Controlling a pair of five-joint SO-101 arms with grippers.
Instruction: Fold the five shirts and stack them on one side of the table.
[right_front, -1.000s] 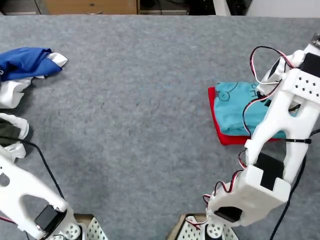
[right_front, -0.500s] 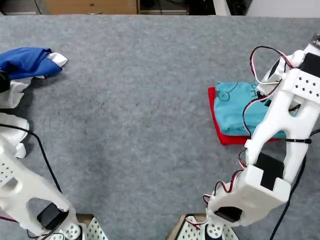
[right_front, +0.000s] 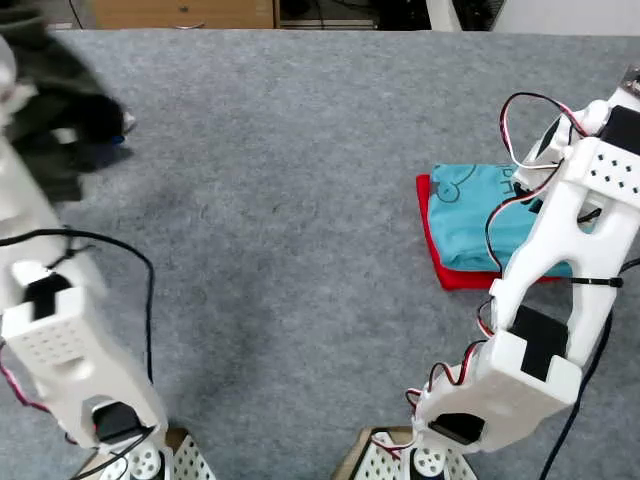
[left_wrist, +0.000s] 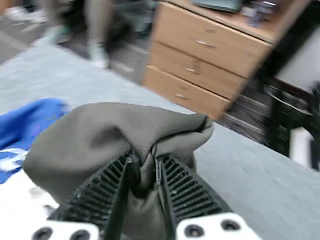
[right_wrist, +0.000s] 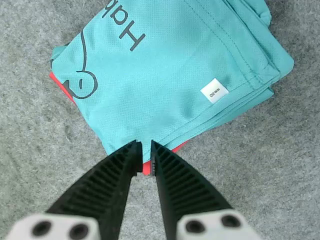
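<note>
A dark olive-grey shirt (left_wrist: 100, 135) hangs bunched in my left gripper (left_wrist: 144, 165), which is shut on a fold of it and raised over the table's far left corner. From above, this shirt (right_front: 60, 110) covers most of the blue shirt (right_front: 105, 153). Below the gripper lie the blue shirt (left_wrist: 25, 125) and a white shirt (left_wrist: 20, 200). At the right, a folded teal shirt (right_front: 470, 215) rests on a folded red shirt (right_front: 428, 240). My right gripper (right_wrist: 145, 155) is shut with nothing in it, well above the near edge of the teal shirt (right_wrist: 170, 65).
The grey felt table (right_front: 280, 200) is bare across its middle. A wooden drawer cabinet (left_wrist: 210, 65) stands beyond the far edge. Both arm bases (right_front: 400, 460) sit at the front edge, and red and black cables loop off the right arm (right_front: 530, 110).
The left arm has swung up from the lower left and lifted the olive-grey shirt off the pile, over the blue shirt. The right arm and the folded stack have not moved.
</note>
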